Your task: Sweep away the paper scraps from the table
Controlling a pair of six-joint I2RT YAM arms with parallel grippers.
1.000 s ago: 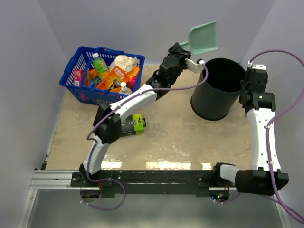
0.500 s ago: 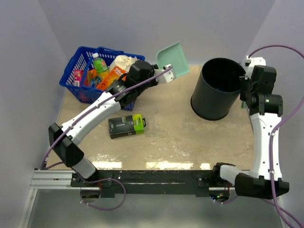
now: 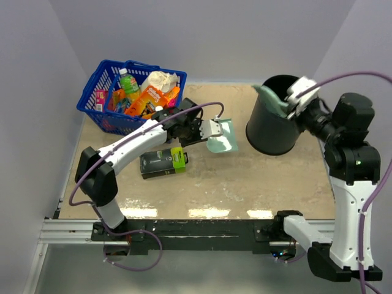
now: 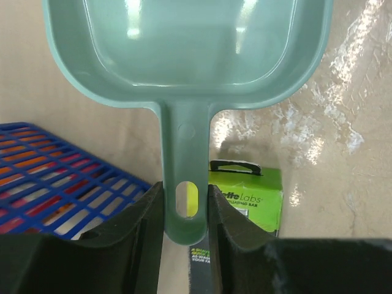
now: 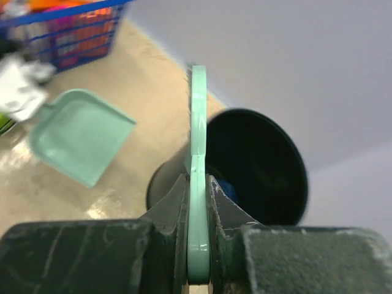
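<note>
Both dustpan (image 4: 184, 61) and brush (image 5: 197, 135) handles part-hidden between jaws

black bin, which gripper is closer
Right. The right gripper, shut on the brush, is at the black bin's rim; the left gripper, holding the dustpan, is apart from it over the table.

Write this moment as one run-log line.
left claw: shut on dustpan over table | right claw: shut on brush at bin | scraps: none seen

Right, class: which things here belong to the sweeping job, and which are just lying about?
Job: dustpan in the left hand; brush in the right hand; black bin; table.
Lying about: blue basket of groceries; green-and-black box.
</note>
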